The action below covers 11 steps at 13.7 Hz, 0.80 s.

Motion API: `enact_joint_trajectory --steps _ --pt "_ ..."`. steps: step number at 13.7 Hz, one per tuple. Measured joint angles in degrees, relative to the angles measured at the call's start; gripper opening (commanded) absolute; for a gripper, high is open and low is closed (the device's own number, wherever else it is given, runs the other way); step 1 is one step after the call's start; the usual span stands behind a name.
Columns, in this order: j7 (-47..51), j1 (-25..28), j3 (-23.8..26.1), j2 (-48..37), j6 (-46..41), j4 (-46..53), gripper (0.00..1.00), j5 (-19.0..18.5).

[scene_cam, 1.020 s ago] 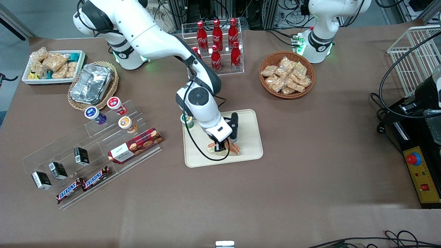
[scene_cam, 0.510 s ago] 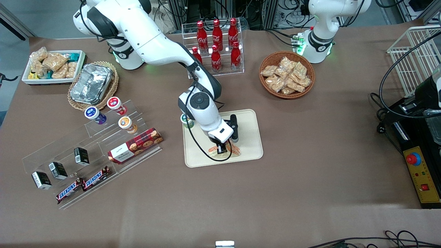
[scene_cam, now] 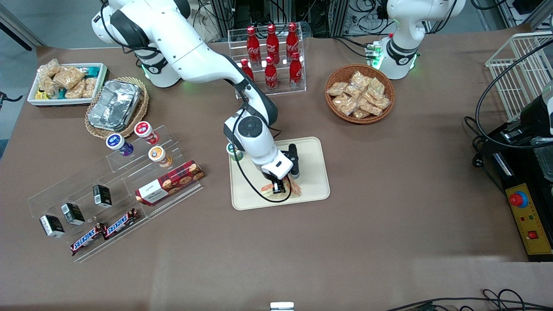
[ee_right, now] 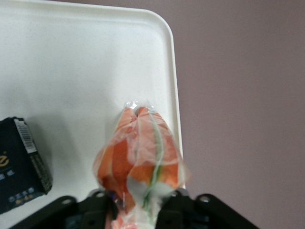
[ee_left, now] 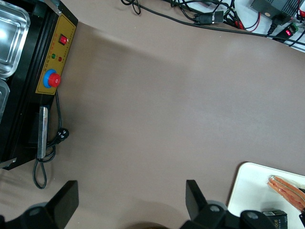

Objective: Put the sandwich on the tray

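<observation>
Front view: over 1 second the gripper (scene_cam: 279, 188) has been lowering, and the sandwich (scene_cam: 293, 188) is now resting on the tray (scene_cam: 311, 166). Right wrist view: fingers are opening around the sandwich (ee_right: 138, 152), so release is under way.

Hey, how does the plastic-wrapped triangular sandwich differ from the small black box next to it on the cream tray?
The sandwich, a clear-wrapped wedge showing orange and green layers, sits between the opening gripper fingers; the small black box is opaque, rectangular, bears a barcode and lies free. The sandwich lies nearer the tray's rim, the box more inward. Both are over the cream-beige tray.
</observation>
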Motion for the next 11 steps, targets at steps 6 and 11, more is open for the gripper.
enact_joint_trajectory --steps 6,11 --pt "4.0 -0.03 -0.07 -0.74 -1.18 1.24 1.0 0.13" --pt "26.33 -0.24 -0.51 -11.26 -24.01 2.27 1.0 0.38"
